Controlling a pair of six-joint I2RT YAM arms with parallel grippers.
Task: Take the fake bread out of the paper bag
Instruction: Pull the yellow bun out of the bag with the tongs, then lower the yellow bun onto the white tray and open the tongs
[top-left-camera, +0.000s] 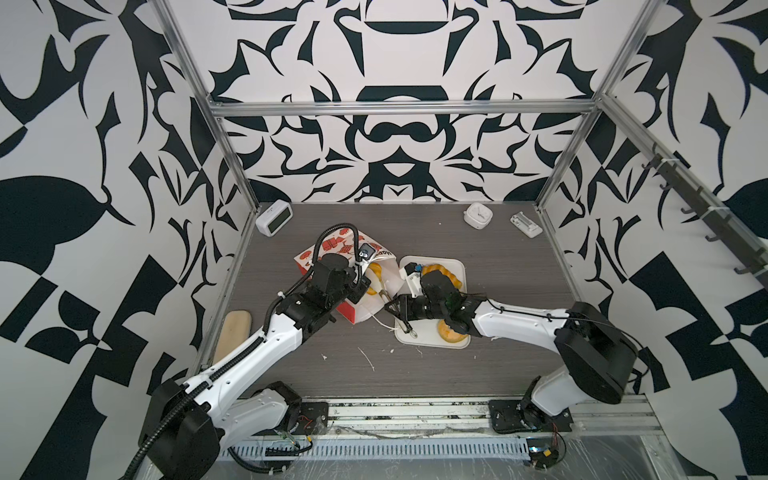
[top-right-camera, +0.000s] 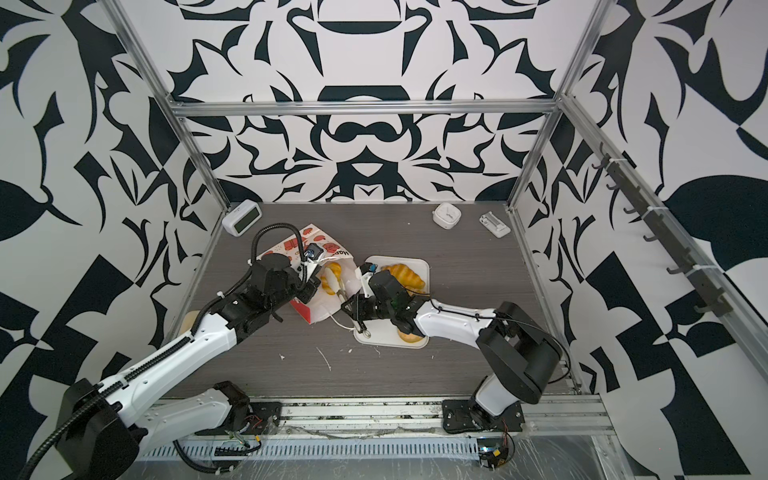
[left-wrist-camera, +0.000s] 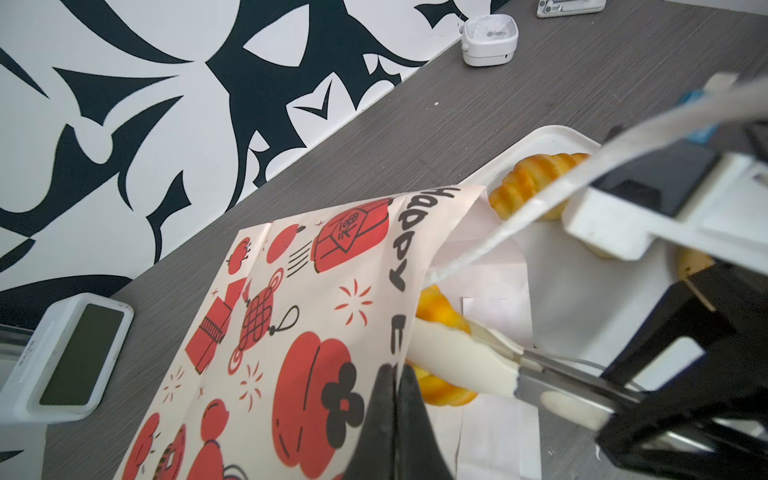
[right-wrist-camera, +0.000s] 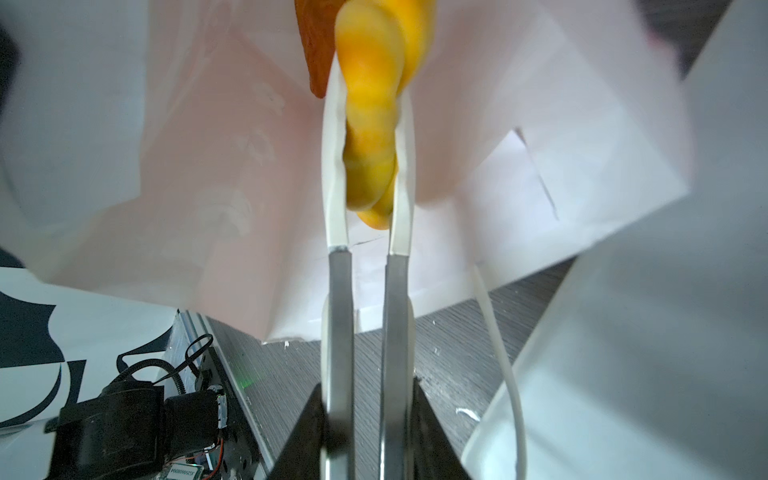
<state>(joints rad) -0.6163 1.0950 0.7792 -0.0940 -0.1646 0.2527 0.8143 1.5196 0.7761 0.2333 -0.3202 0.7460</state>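
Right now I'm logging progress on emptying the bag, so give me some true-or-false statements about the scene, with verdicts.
1. The left claw pinches the edge of the red-and-white printed paper bag. True.
2. The right claw grips the yellow ridged toy bun directly. False: it clamps metal tongs with white tips, which squeeze the bun.
3. The bun sits inside the bag's open mouth. True.
4. The white rectangular tray is bare. False: a golden toy croissant lies on it.
5. The white digital clock stands on the tray. False: it stands by the far left corner of the dark grey table.
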